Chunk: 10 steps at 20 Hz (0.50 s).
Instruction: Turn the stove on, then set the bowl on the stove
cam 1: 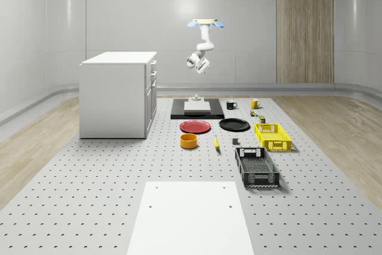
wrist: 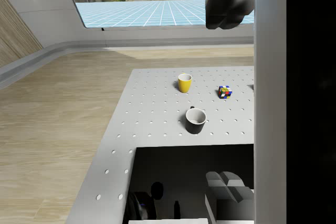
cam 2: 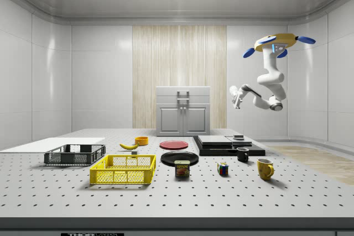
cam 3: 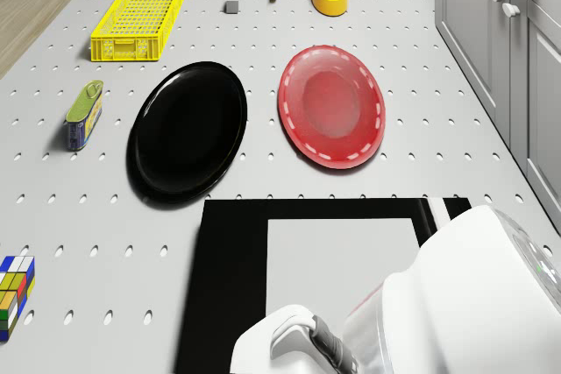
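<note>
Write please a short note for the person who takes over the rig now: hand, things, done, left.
Drone hovers high above the stove. The hand hangs in the air well above it and holds nothing; whether the fingers are open, I cannot tell.
Bowl, yellow, stands on the table in front of the red plate, untouched.
Done: nothing visible; whether the stove is on cannot be told.
Left: come down to the stove's switch, turn it on, then fetch the bowl and put it on the stove.

The drone (cam 1: 207, 23) is hovered above the stove (cam 1: 197, 110). In the whole-scene view, the bowl (cam 1: 189, 141) is placed before the stove, the cabinet (cam 1: 118, 94) to its left.
</note>
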### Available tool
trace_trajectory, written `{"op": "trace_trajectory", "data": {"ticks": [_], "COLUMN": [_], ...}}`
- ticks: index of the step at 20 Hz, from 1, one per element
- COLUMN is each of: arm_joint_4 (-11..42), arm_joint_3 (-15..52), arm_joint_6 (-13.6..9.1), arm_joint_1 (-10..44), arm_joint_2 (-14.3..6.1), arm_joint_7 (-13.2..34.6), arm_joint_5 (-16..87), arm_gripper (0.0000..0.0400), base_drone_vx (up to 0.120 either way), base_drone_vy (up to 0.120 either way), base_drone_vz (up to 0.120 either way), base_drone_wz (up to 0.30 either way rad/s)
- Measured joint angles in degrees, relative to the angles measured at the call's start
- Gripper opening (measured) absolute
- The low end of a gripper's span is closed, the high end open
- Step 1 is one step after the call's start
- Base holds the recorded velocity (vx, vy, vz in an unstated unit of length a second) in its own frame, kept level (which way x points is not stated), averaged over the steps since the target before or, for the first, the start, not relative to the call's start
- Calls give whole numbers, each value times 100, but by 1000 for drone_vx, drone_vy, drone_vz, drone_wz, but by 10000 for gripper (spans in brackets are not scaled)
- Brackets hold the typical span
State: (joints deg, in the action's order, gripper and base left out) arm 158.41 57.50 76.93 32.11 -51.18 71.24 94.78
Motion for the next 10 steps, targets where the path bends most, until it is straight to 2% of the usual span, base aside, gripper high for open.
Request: {"op": "trace_trajectory", "data": {"ticks": [1, 5, 10], "arm_joint_4": [177, 570, 716], "arm_joint_3": [201, 780, 1156], "arm_joint_6": [-139, -627, -944], "arm_joint_1": [309, 1354, 2124], "arm_joint_2": [-74, -351, -631], "arm_joint_7": [230, 948, 1453], "arm_joint_5": [380, 1341, 1782], "arm_gripper": [400, 400, 400], "base_drone_vx": [0, 0, 0], "base_drone_vy": [-120, -120, -120], "base_drone_vz": [-40, -120, -120], "base_drone_wz": [0, 0, 0]}}
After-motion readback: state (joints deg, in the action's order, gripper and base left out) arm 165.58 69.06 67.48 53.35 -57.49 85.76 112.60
